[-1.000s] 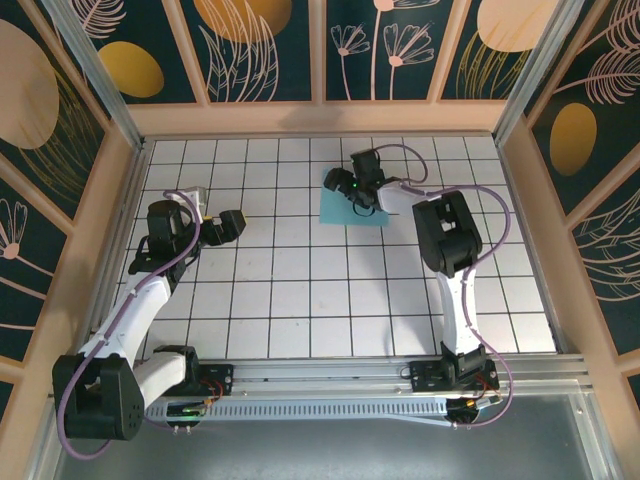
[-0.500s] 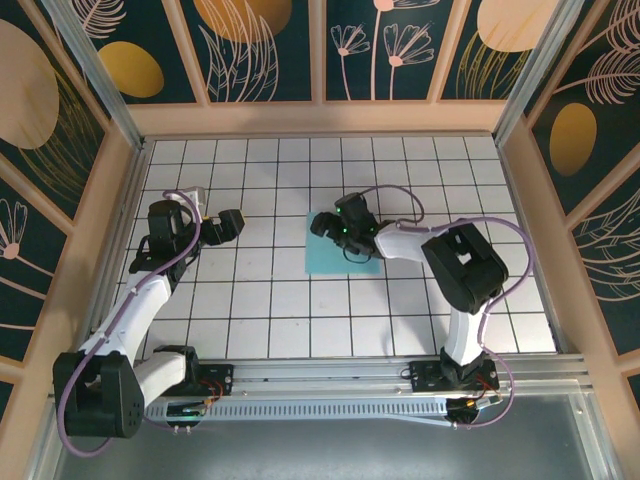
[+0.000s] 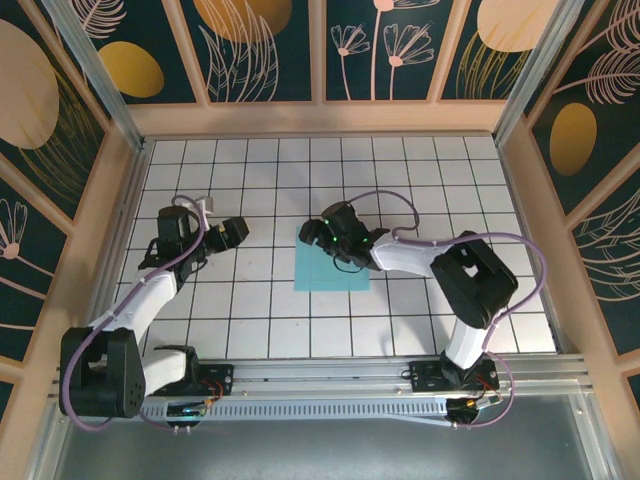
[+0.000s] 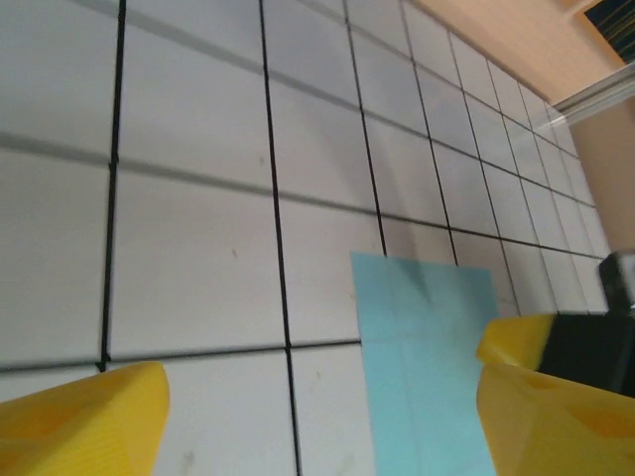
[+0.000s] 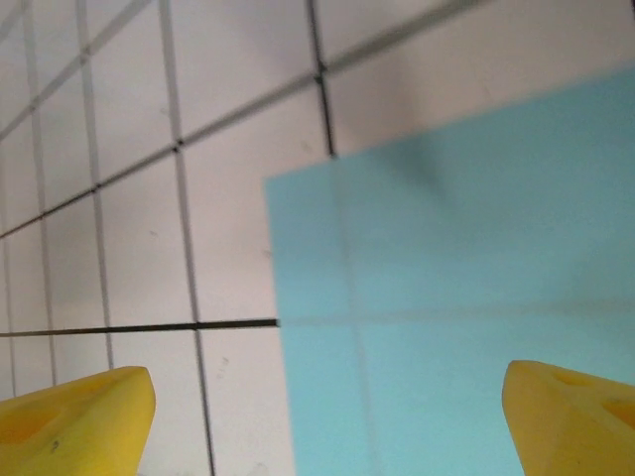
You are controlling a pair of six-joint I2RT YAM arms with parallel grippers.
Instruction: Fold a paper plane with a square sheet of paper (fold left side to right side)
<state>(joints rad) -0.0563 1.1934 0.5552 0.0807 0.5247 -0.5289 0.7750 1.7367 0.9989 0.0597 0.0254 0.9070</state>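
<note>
From above: square sheet of paper [image 3: 335, 272] flat on desk [image 3: 260, 312]; right claw [image 3: 322, 233] wide open, empty, over sheet's far-left corner; left claw [image 3: 237, 232] open, empty, well left of sheet. Left wrist: sheet [image 4: 427, 347] ahead, toward right jaw. Right wrist: sheet's [image 5: 446, 297] corner between spread jaws.

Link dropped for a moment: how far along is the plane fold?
Done: the square sheet of paper lies flat, unfolded. In hand: the open right hand is over its far-left corner; the left hand stands open, apart. Left: every fold.
</note>
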